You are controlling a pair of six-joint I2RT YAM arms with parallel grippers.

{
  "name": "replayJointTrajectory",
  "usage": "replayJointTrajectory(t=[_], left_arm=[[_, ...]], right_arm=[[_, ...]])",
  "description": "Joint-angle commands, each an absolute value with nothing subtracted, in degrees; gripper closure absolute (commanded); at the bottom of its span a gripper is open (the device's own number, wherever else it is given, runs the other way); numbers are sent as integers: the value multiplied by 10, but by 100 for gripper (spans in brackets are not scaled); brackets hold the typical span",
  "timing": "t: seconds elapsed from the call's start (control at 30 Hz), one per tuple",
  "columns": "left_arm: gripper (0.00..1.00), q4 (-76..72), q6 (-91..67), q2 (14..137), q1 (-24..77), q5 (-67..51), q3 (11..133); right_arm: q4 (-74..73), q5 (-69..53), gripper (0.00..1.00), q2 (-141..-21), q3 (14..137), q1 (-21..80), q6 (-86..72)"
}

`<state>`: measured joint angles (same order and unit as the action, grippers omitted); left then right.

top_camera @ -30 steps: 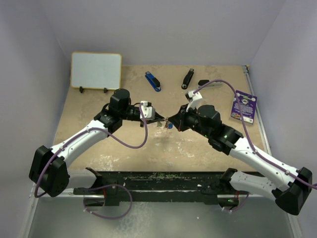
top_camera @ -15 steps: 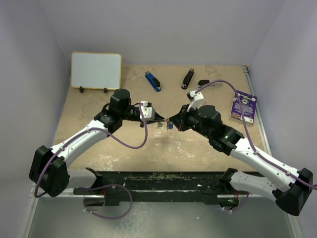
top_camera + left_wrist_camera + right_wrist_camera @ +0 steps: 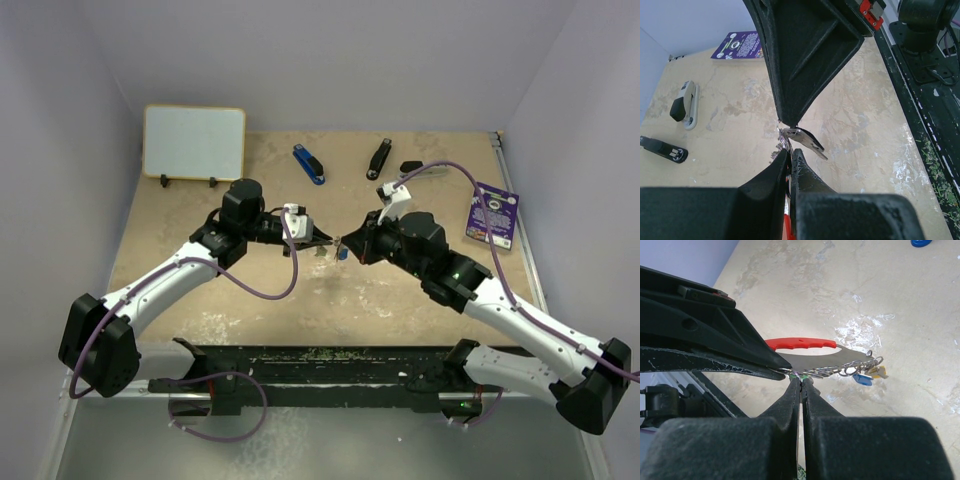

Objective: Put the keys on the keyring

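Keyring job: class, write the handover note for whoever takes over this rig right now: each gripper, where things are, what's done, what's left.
Left gripper: shut on the keyring at its red end.
Right gripper: shut, tip to tip with the left, apparently on the ring wire.
Done: what look like a blue key and a yellow key hang on the ring.
Left: whether anything is mid-threading is hidden; check before releasing.

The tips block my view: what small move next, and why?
Probably hold the left gripper still and nudge the right gripper to work its key onto the keyring: both are shut tip to tip at the ring.
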<state>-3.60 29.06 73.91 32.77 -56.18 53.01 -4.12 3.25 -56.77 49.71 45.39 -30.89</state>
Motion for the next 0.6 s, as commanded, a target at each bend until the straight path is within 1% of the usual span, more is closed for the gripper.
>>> replayJointTrajectory(t=[0.0, 0.57], left_arm=[[97, -81, 276, 726, 329, -580, 557], [96, -101, 268, 721, 331, -580, 553]], right_arm=[[-20, 27, 100, -571, 523, 455, -304], [-38, 41, 100, -576, 523, 456, -313]])
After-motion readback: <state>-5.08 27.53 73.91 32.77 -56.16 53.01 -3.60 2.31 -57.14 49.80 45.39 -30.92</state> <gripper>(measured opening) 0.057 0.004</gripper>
